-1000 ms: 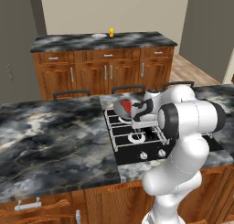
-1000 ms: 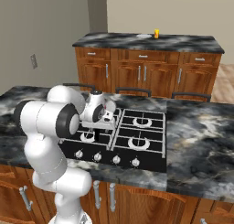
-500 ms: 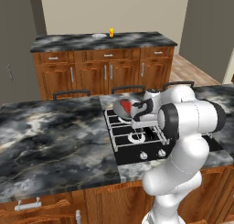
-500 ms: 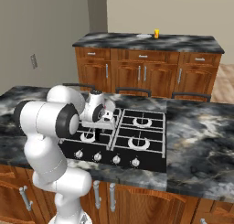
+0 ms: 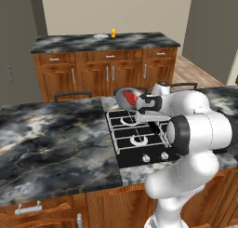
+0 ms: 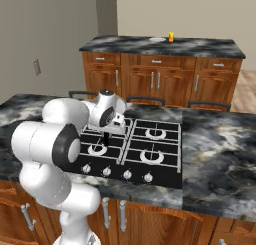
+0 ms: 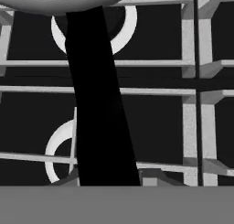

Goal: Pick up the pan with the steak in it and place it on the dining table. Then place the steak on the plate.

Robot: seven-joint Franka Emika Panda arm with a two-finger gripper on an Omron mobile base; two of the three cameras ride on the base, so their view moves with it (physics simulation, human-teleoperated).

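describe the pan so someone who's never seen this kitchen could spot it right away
Find the black stove set in the near marbled counter. At its back left corner, by the white arm's hand, sits the pan: small, round, grey metal, tipped up, with the red steak inside. Its black handle sets it apart from everything nearby.

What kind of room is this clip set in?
A rendered home kitchen, it seems: a black gas stove set in a marbled counter, wood cabinets behind, and a pan holding steak.
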